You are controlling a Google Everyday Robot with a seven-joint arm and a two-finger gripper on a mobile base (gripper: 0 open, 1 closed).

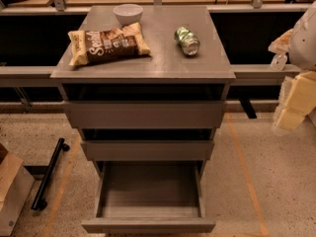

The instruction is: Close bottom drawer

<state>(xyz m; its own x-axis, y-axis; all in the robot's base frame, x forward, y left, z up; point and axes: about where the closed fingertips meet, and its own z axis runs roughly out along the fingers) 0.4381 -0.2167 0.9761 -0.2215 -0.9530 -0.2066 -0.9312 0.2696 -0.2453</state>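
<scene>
**A:** What is lying at the far left?

**B:** A cardboard box (11, 191) is sitting on the floor at the edge, and a black bar (48, 174) is lying beside it at a slant.

**A:** And up on the desk (158, 58)?

**B:** A brown snack bag (106, 44) is lying flat on its left half. A white bowl (128, 13) is standing just behind the bag, near the back edge.

**A:** Where is the bottom drawer (148, 196) sitting?

**B:** It is standing pulled far out at the foot of the desk, below the middle drawer (147, 150) and the top drawer (144, 114). Its shallow box is showing bare, and its flat front is reaching almost to the lower edge of the view. A dark gap is showing above each of the other two fronts.

**A:** What is lying further right?

**B:** A green can (187, 41) is lying on its side on the desk's right half, well apart from the bag.

**A:** And the tool (294, 107)?

**B:** It is hanging at the far right edge, pale yellow, higher than the desk top and well apart from the bottom drawer, touching nothing. It is open.
</scene>
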